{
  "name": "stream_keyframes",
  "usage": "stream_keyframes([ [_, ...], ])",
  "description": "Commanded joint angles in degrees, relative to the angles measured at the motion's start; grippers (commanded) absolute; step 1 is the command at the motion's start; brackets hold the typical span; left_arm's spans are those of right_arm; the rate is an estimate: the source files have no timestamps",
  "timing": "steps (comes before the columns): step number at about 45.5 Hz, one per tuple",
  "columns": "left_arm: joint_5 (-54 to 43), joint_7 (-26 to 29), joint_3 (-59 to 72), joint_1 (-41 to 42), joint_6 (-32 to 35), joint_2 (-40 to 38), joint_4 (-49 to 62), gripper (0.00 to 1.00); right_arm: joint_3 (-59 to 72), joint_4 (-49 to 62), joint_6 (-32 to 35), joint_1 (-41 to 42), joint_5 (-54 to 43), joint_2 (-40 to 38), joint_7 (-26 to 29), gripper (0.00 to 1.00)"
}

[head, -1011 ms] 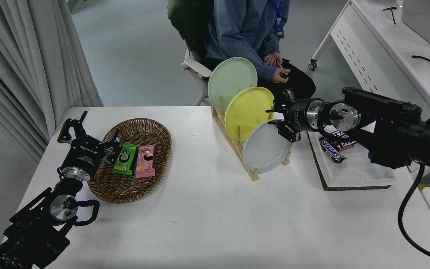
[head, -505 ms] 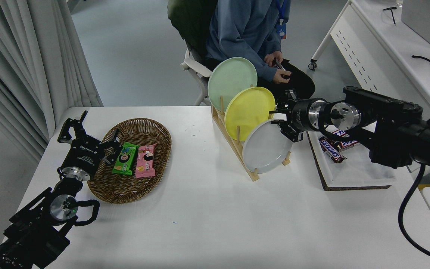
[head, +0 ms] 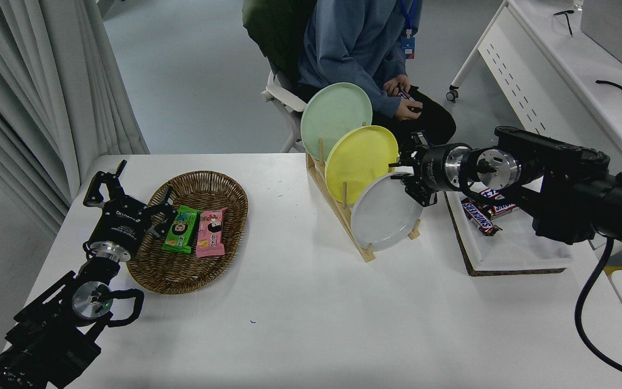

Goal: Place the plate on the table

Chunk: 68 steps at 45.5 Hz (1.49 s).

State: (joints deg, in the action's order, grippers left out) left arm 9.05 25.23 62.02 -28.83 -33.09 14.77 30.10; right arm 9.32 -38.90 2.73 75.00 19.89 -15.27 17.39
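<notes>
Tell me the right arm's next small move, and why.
Probably close on the plate's upper right rim, then lift it. The right gripper sits nearly shut at that rim, while the plate stands in the wooden rack, not yet on the table.

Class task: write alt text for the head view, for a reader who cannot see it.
The right gripper sits at the top rim of the grey-white plate, which stands in a wooden rack before yellow and green plates. The left gripper rests by a basket.

Pale grey-white plate (head: 384, 216) tilted on edge in front rack slot, above white table (head: 311, 302).
</notes>
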Motion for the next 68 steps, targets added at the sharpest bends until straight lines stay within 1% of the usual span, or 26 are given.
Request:
stream_keyframes([
  [1, 0.0, 0.0, 0.0, 0.0, 0.0, 0.0, 0.0, 1.00, 0.0, 0.1, 0.0, 0.0, 0.0, 0.2, -0.1, 0.19],
  [15, 0.0, 0.0, 0.0, 0.0, 0.0, 0.0, 0.0, 1.00, 0.0, 0.4, 0.0, -0.1, -0.1, 0.3, -0.1, 0.19],
  [20, 0.0, 0.0, 0.0, 0.0, 0.0, 0.0, 0.0, 1.00, -0.1, 0.7, 0.2, -0.2, -0.1, 0.5, 0.0, 0.17],
  [32, 0.0, 0.0, 0.0, 0.0, 0.0, 0.0, 0.0, 1.00, 0.0, 0.7, 0.2, -0.4, -0.1, 0.5, 0.0, 0.15],
  [34, 0.0, 0.0, -0.1, 0.0, 0.0, 0.0, 0.0, 1.00, 0.0, 0.7, 0.2, -0.4, -0.1, 0.5, -0.1, 0.13],
  [50, 0.0, 0.0, 0.0, 0.0, 0.0, 0.0, 0.0, 1.00, -0.1, 1.5, 0.6, -0.5, 0.0, 1.4, -0.1, 0.13],
  [58, 0.0, 0.0, 0.0, 0.0, 0.0, 0.0, 0.0, 1.00, -0.1, 1.5, 0.7, -0.6, 0.0, 1.4, -0.1, 0.08],
  [62, 0.0, 0.0, 0.0, 0.0, 0.0, 0.0, 0.0, 1.00, -0.1, 1.5, 0.7, -0.6, 0.1, 1.4, 0.0, 0.03],
  [68, 0.0, 0.0, 0.0, 0.0, 0.0, 0.0, 0.0, 1.00, -0.1, 1.4, 0.9, -0.5, 0.2, 1.3, 0.0, 0.02],
])
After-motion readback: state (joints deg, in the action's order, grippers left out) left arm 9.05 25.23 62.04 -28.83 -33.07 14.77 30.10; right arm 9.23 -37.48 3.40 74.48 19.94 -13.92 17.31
